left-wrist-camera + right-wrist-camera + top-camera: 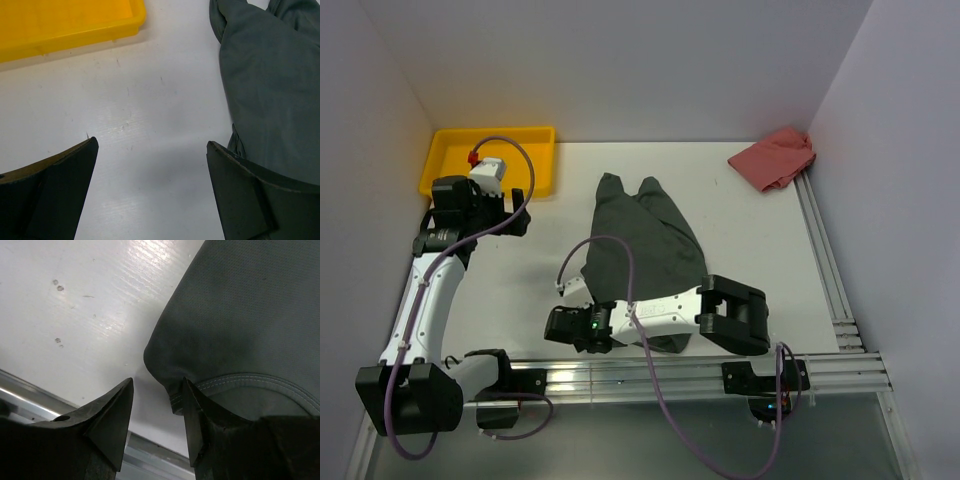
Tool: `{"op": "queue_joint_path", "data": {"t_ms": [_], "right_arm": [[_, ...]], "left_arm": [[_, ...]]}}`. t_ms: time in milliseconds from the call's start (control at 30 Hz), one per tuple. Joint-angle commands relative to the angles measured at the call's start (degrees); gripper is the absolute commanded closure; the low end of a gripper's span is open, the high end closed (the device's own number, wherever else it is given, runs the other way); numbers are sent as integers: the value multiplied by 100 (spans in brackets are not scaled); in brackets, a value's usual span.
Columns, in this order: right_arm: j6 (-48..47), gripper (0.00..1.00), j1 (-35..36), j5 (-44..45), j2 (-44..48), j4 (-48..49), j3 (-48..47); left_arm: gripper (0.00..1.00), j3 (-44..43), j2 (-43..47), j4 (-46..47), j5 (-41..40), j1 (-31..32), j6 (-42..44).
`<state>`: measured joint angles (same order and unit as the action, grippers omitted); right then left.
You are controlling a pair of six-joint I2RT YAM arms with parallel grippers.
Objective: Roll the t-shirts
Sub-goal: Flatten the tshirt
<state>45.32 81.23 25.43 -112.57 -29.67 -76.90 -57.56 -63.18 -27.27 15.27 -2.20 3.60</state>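
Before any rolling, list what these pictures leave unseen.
- Top view: the near hem of the t-shirt, under the right arm.
- Right wrist view: whether the hem is pinched; one finger covers it.
- Left wrist view: tray, cut off by the top edge.
- Neck label: no view shows it.

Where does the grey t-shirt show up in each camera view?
Top external: t-shirt at the centre of the picture.
Left wrist: t-shirt along the right side.
Right wrist: t-shirt fills the upper right.
Shared landmark: the white table under it, seen in all three views.
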Motion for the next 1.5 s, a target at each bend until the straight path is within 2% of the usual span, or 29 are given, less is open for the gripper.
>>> {"op": "queue_joint_path", "data": {"t_ms": [0,233,300,333,467,667,867,1133,1300,1467], "right_arm": [[-76,49,-20,120,-177,-223,-307],[3,51,-37,348,-458,-706,-545],[21,56,-55,375,-476,-742,-563],[56,65,-63,384,-476,-777,-563],[65,85,-116,445,-458,-838,-615],[135,97,-221,778,84,-1233,-686],[679,100,-582,1209,1410,-1787,-125],[2155,100,-925,1851,3089,-2972,790],[3252,100,-925,2097,4040,-3694,1291],[3782,100,-916,2317,5209,-4178,1582]], "left_arm": [[4,-203,-10,64,152,9,-26],[4,-203,-46,55,187,9,-26],[4,-194,-54,55,205,9,-26],[4,-212,-63,63,213,9,-34],[4,-212,-72,28,257,9,-43],[7,-229,-89,11,284,9,1],[9,-229,-169,-51,608,17,115],[9,-247,-414,169,961,167,317],[10,-370,-853,511,899,816,221],[12,-589,-1555,766,882,1326,10]]}}
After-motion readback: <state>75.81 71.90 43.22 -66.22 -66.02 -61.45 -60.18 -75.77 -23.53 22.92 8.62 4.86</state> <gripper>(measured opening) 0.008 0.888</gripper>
